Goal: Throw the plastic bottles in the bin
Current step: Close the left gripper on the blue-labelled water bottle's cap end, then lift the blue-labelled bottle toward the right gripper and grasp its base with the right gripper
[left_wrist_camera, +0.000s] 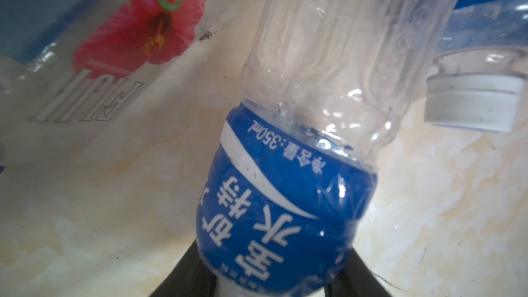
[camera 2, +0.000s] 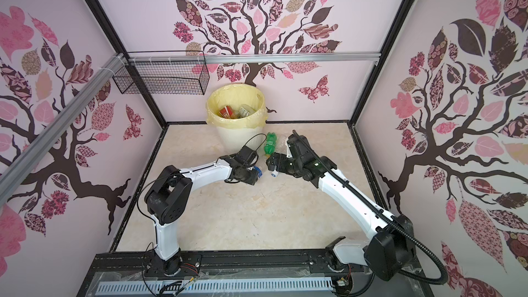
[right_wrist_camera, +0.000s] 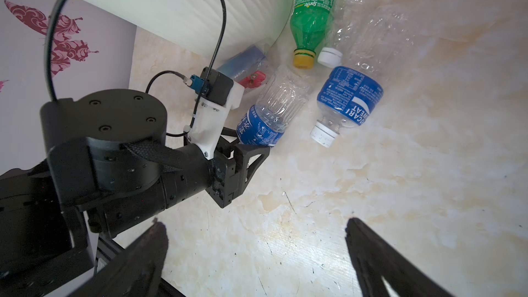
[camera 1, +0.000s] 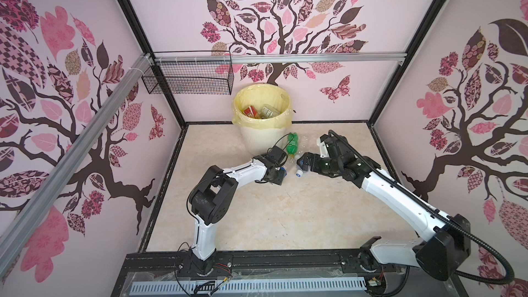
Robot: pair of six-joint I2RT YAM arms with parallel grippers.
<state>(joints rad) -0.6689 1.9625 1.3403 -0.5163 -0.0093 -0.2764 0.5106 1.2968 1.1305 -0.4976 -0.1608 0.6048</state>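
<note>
Your left gripper (left_wrist_camera: 271, 280) pinches the bottle (right_wrist_camera: 274, 104) by its soft label end on the floor (right_wrist_camera: 400, 195) near the bin (camera 1: 257, 141), so it may slip or knock the other bottles (right_wrist_camera: 351, 95) on lifting, while your right gripper (right_wrist_camera: 254, 224) gapes empty nearby.

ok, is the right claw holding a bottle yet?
No: in the right wrist view the right claw stands wide open over the floor, with the Pocari Sweat bottle lying beyond its fingertips.
</note>
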